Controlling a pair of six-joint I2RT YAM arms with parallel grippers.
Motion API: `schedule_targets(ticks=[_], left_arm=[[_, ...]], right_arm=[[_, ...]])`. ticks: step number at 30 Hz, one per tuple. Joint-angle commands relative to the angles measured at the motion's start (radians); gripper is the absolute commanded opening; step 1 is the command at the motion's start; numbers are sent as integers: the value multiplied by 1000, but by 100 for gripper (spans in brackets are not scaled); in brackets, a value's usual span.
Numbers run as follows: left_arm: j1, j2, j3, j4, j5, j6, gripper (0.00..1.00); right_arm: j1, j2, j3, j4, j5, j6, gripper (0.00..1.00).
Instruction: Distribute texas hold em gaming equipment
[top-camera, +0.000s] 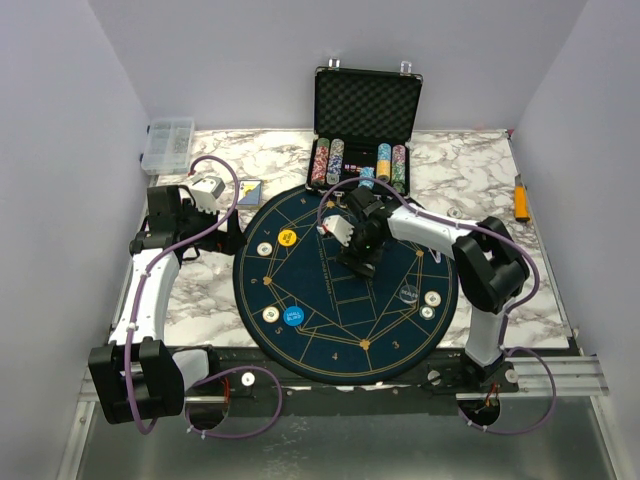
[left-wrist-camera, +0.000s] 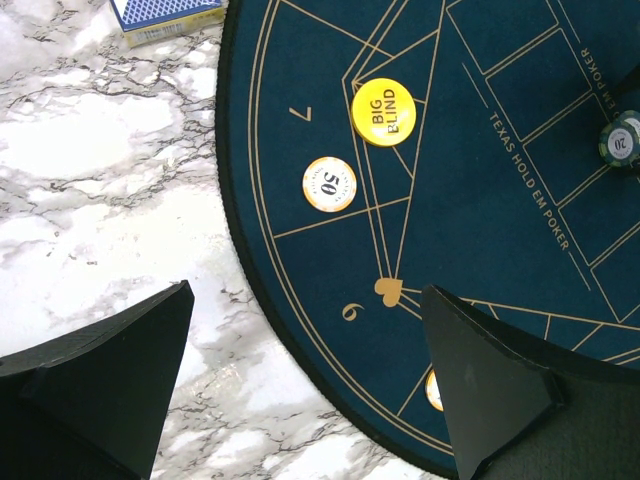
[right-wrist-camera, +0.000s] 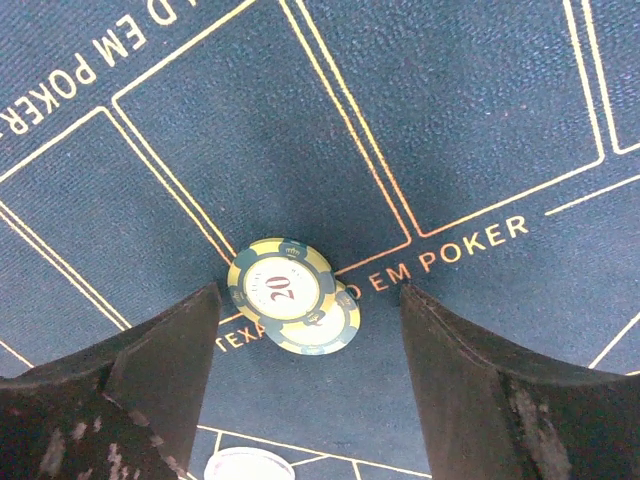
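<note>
Right jaws spread wide, empty, straddling two overlapped 20 chips (right-wrist-camera: 290, 295) flat on the mat (right-wrist-camera: 350, 120) lettering. Probably hard, light, slick-faced, thin at the rim; best pinched across opposite edges, pressed low. Left jaws wide too, empty.

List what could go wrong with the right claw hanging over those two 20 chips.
1. The top 20 chip sits offset on the lower 20 chip; the open right claw may pinch just one or slide them apart.
2. A pale disc lies close by and might get nudged.
3. The open left claw straddles the mat's edge; descending there could snag it.
</note>
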Motion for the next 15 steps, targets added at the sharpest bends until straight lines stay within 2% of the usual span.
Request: schedule_targets(ticks=[1, 15], left_arm=[[-6, 3, 21, -8, 16, 13, 98], [-6, 7, 22, -7, 13, 8, 98]], right_arm=[[13, 28, -12, 29, -1, -15, 73], [35, 3, 7, 35, 18, 13, 41]])
